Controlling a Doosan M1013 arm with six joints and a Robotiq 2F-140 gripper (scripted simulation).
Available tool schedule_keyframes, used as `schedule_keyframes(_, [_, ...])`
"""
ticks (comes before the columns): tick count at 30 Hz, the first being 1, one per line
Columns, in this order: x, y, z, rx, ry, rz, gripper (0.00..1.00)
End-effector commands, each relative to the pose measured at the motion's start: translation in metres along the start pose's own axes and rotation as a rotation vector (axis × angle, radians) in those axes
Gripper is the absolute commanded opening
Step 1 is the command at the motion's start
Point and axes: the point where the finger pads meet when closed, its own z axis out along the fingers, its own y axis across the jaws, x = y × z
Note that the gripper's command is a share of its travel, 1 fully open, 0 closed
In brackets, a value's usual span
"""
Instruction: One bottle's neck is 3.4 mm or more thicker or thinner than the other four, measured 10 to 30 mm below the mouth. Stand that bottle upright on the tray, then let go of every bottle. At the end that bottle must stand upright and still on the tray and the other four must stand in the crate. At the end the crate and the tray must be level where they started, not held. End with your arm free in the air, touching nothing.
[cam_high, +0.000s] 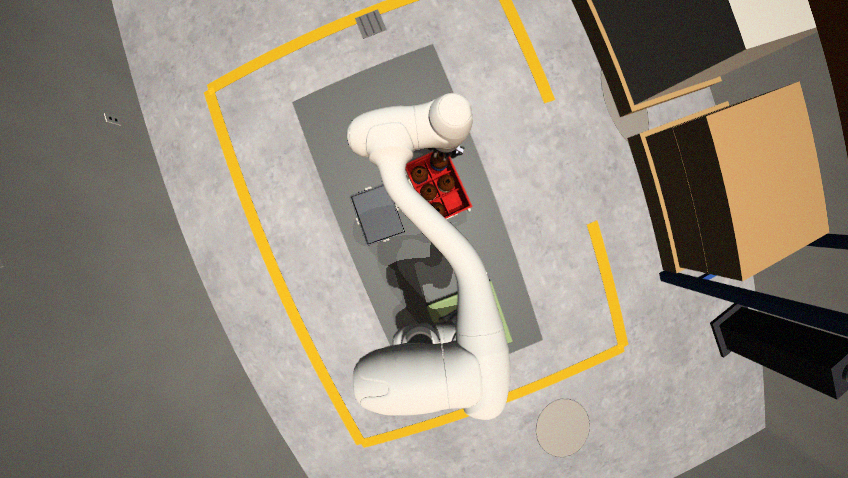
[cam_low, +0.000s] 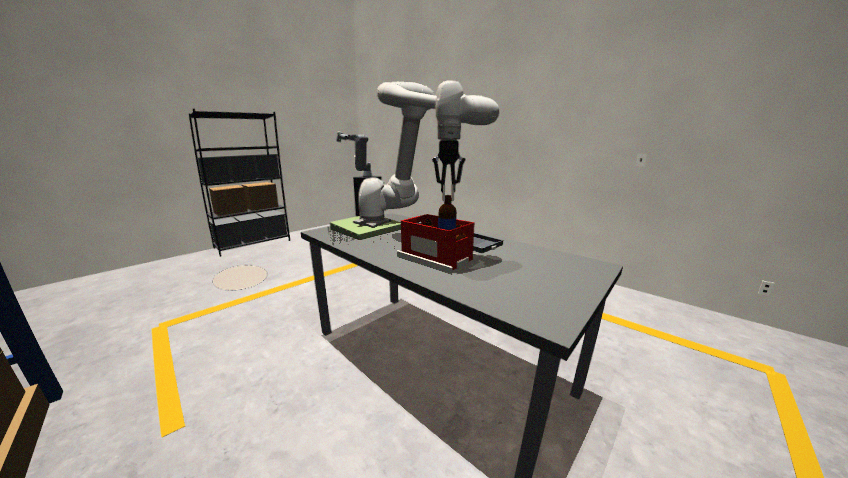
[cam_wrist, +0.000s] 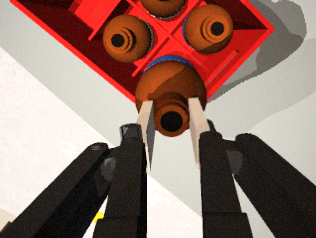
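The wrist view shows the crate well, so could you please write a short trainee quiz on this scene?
1. True or false: the pincer is shut on the neck of a bottle in the red crate.
2. Where is the tray?
A. under the crate
B. on the table beside the crate, no bottle on it
C. on the shelf
3. Fill in: in the exterior view the gripped bottle stands ____, its top above the crate's rim.

Key: 1 true; 2 B; 3 upright.
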Motion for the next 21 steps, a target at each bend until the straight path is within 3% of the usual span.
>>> schedule_keyframes(1, [0.002,0.001,-0.010,-0.001,0.000,0.003,0.00])
schedule_keyframes(21, [0.002,0.001,-0.023,-0.001,0.000,0.003,0.00])
